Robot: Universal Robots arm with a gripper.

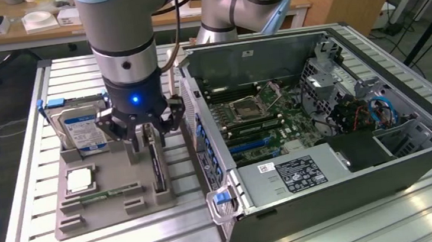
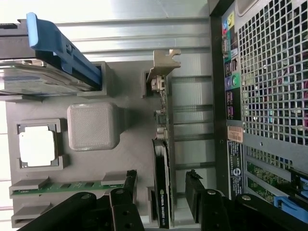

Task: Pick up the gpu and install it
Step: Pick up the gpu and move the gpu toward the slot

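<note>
We're at pick-up, nothing held yet: hand point(image 1: 148, 137) wide open, straddling the gpu point(image 2: 161, 187), which stands on edge in the grey parts tray point(image 1: 110, 174) beside the PC case point(image 2: 269, 72). We reckon the grip needs an even squeeze on both faces.

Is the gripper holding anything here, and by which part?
Nothing is held: the open gripper straddles the gpu, which stands on edge in the tray, without touching it.
</note>
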